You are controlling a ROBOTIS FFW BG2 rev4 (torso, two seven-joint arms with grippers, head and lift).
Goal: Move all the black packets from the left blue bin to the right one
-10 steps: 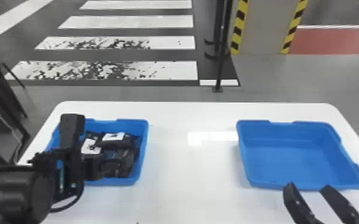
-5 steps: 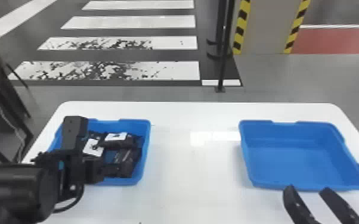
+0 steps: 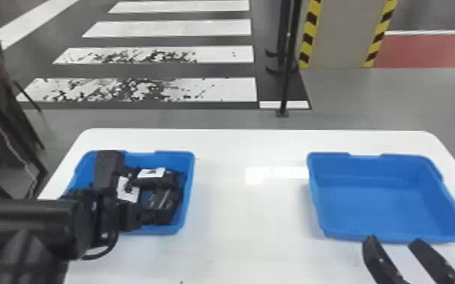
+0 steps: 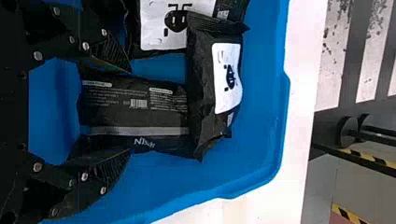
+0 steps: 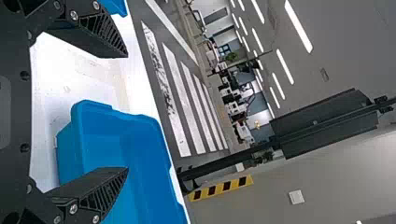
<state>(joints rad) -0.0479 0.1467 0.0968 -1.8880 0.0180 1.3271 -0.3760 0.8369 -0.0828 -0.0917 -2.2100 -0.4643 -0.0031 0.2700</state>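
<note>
Half open and empty, the left hand straddles a black packet in the left bin, presumably to pinch its sides; the right hand, spread and empty, sits near the right bin.

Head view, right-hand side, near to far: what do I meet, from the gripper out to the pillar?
Right gripper → right blue bin → the table's far edge → grey floor → pillar with yellow-and-black striped edges.
</note>
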